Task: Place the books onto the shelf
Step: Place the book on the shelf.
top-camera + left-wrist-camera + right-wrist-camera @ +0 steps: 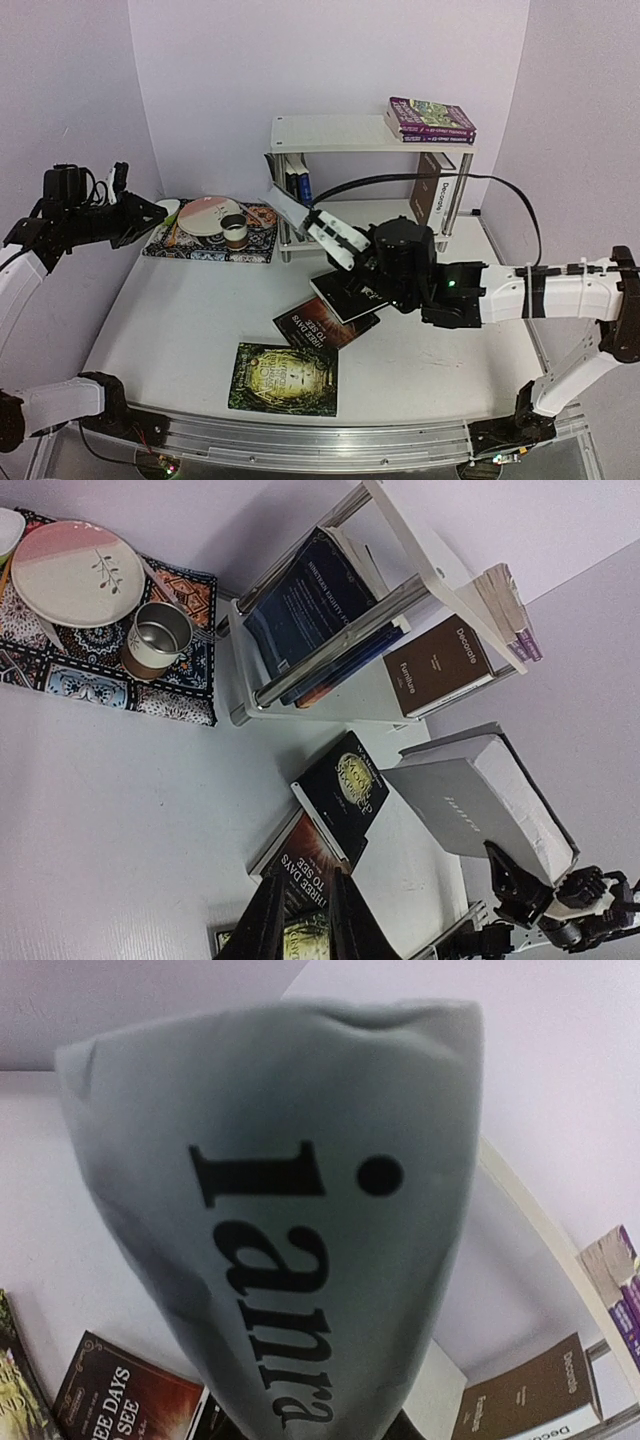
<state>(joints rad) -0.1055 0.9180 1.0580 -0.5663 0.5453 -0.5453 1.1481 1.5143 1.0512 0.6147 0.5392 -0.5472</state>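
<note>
Right arm point(540, 290) reaches forward, right gripper point(322, 232) clamped; left arm point(30, 265) raised, left gripper point(152, 212) barely parted.

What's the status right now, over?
Right gripper shut on grey book, held up near shelf. Left gripper empty, raised near mat. Three books on table; path to shelf looks open.

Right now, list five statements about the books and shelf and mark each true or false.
The right jaws grip a grey book. True.
The shelf top is bare. False: purple paperbacks lie on it.
A green book lies flat on the table. True.
The cup stands on the shelf. False: the cup stands on the patterned mat.
The brown book lies on the table. False: the brown book stands on the shelf's lower tier.
</note>
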